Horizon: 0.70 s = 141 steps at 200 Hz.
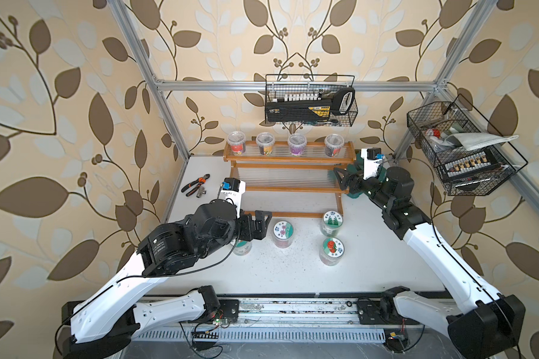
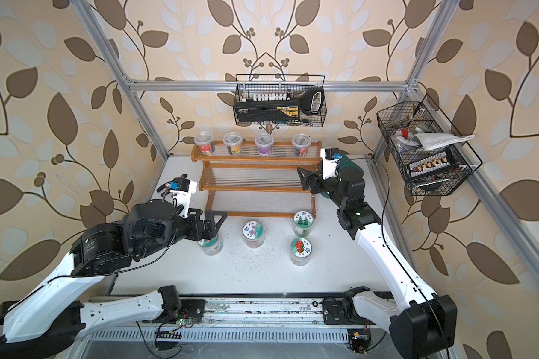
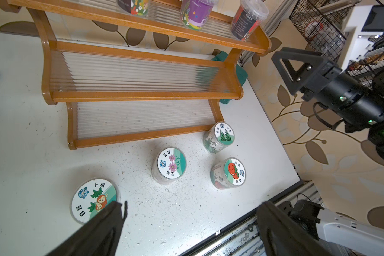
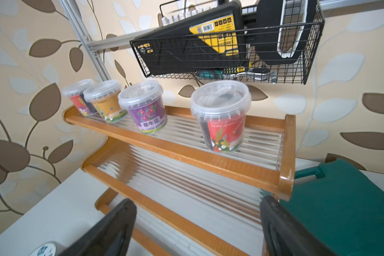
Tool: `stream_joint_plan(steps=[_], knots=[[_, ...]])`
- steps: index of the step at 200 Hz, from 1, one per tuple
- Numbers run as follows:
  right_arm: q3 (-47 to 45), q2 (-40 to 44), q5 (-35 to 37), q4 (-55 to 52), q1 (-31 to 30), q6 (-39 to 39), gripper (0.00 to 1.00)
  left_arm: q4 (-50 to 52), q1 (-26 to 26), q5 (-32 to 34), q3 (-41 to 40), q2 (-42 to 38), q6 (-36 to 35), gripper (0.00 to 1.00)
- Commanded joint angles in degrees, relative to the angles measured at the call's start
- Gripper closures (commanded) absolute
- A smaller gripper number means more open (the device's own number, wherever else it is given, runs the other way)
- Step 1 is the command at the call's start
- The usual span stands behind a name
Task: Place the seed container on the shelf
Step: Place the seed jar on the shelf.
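Note:
The shelf [image 1: 288, 188] [image 2: 255, 187] [image 4: 186, 153] [image 3: 142, 95] stands at the back of the table, with several clear-lidded seed tubs in a row on its top tier. The rightmost tub, red-labelled [image 1: 334, 145] [image 2: 301, 144] [image 4: 222, 119], stands upright and free. My right gripper [image 1: 339, 180] [image 2: 302, 178] [image 4: 197, 204] is open and empty, below that tub at the middle tier's right end. Several round-lidded jars stand on the table before the shelf. My left gripper [image 1: 262, 225] [image 2: 213, 225] [image 3: 192, 208] hangs open above the leftmost jar [image 3: 95, 198] [image 1: 241, 247].
Other jars: flower lid [image 1: 283, 233], green-plant lid [image 1: 332, 221], tomato lid [image 1: 333, 248]. A green case [image 4: 341, 210] sits right of the shelf. Pliers [image 1: 196, 183] and a metal fitting [image 1: 201, 193] lie at the left. Black wire baskets [image 1: 310, 102] [image 1: 461, 155] hang on the frame.

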State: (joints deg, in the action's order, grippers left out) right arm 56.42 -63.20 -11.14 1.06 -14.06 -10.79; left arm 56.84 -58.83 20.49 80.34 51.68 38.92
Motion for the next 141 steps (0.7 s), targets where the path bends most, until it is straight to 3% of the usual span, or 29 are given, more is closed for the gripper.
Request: stream_joint_plan(steps=[1,65,141], knots=[[-1.32,2.38,-3.68,-8.96,0.18,-2.66,0.05,1.77,0.18,2.59,-0.27,-1.12,-0.45,0.02],[1.27,4.15,-7.21,-24.28,-1.90,-8.47,0.01,5.75,0.16,5.56,-1.60,-2.78,2.61,0.02],[-0.75,6.33,5.42,-26.21,-17.03,-9.99,0.01,9.55,0.19,8.99,-4.31,-2.66,7.24,0.02]])
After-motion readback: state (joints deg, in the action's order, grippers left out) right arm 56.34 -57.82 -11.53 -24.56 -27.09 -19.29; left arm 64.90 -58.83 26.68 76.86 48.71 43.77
